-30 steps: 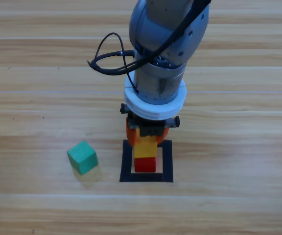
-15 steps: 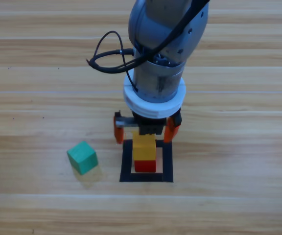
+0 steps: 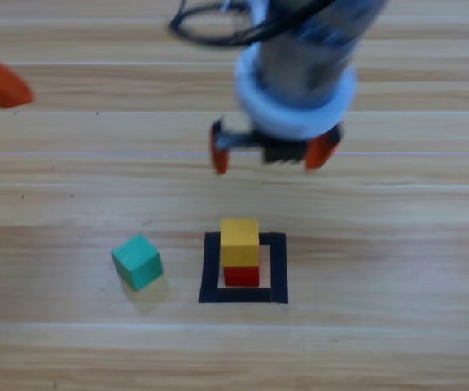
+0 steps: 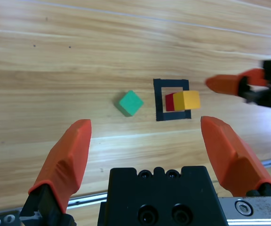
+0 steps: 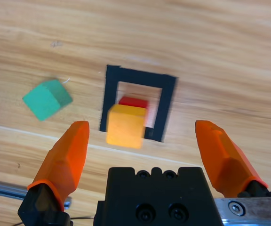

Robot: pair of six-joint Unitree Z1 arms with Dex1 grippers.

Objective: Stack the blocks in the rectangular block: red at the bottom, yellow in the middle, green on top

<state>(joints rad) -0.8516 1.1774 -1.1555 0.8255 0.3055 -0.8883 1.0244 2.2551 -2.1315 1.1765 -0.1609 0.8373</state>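
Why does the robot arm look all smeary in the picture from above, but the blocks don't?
In the high view the right gripper is smeared by motion blur, while the yellow cube, red cube and green cube look sharp. In the right wrist view the yellow cube is slightly soft-edged. In the left wrist view the blocks look crisp.

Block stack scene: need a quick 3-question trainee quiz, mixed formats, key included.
1. True or false: the yellow cube sits on the red cube inside the black tape outline.
2. Where is the green cube? A) on the stack B) on the table beside the outline C) in a gripper
3. Fill in: the right gripper holds ____.

Key: 1 true; 2 B; 3 nothing, jaws open.
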